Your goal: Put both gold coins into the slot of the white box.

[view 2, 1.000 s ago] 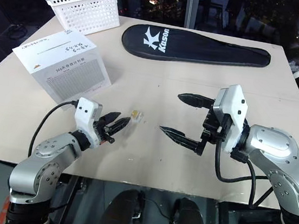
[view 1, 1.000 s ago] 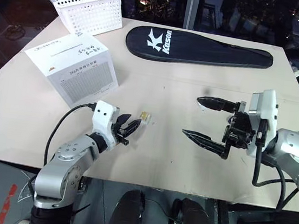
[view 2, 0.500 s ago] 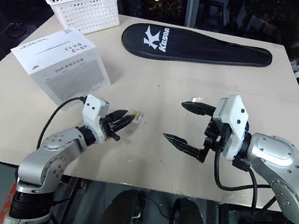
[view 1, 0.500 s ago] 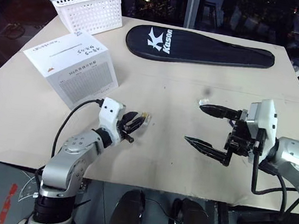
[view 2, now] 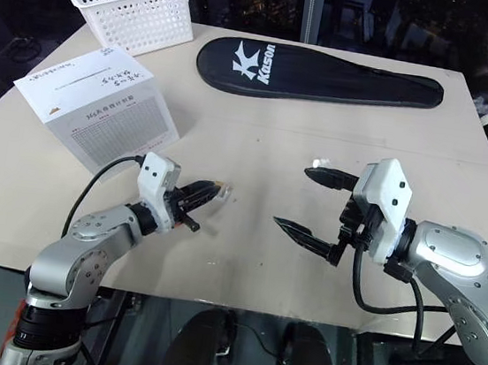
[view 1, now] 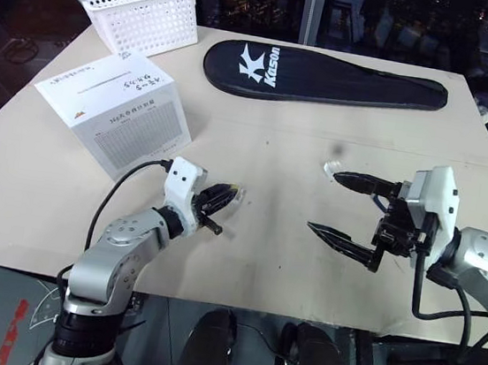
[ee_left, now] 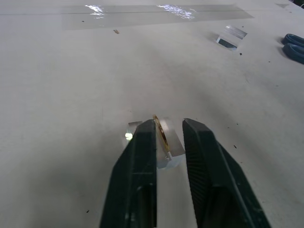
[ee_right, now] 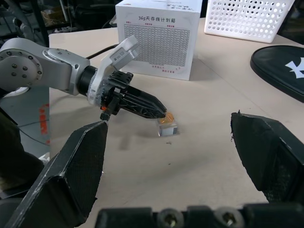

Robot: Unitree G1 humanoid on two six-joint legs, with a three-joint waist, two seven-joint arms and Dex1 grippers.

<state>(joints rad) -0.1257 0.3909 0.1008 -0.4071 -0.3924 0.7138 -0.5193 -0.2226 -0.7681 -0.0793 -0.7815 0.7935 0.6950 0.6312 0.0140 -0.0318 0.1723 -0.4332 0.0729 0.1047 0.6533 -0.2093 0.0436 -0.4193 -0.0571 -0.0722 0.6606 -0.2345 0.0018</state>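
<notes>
Up close, the left wrist view shows the left gripper point(ee_left: 168, 137) nearly closed around one cased gold coin point(ee_left: 161, 134) on the table point(ee_left: 71, 95), fingertip contact unclear, whereas the head views show the right gripper point(view 1: 341, 207) wide open and empty beside the second case point(view 1: 330, 167), its coin indiscernible.

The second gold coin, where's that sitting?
In its clear case on the table, just beyond the right claw, on the robot's right.
</notes>
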